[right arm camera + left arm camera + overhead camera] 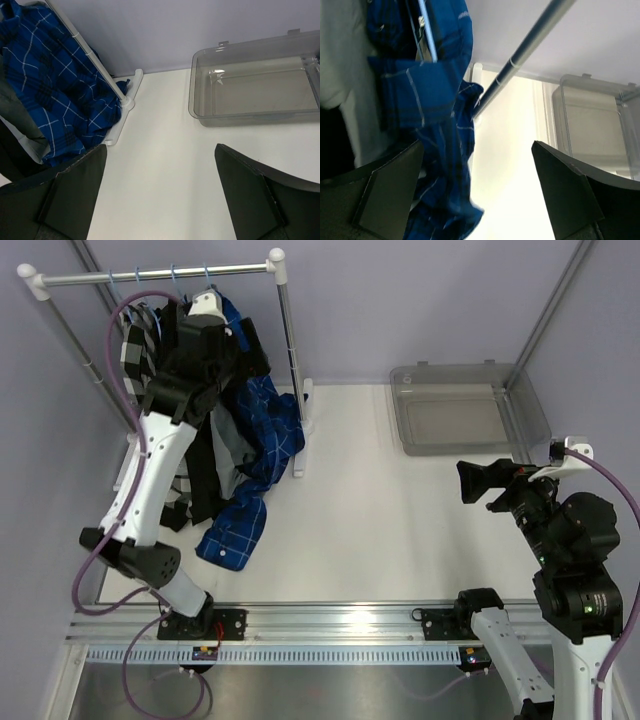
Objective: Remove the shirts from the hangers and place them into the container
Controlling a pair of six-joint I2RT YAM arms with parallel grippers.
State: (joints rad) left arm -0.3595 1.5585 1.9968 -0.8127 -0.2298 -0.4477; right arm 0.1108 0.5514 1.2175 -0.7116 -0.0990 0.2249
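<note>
The blue plaid shirt [427, 95] hangs long-axis down from its hanger [428, 35] on the rail [160, 276], just left of the released, empty left pincer [477, 150], the nearer one, while the right pincer [160, 150], also released, hovers near the container [455, 415].

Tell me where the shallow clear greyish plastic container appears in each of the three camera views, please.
Top external: the clear greyish plastic container lies in the upper right.
Left wrist: the container is at the right, cut by the picture's edge.
Right wrist: the container is in the upper right, with nothing in it.
Shared landmark: the blue plaid shirt, to its left in every view.
</note>
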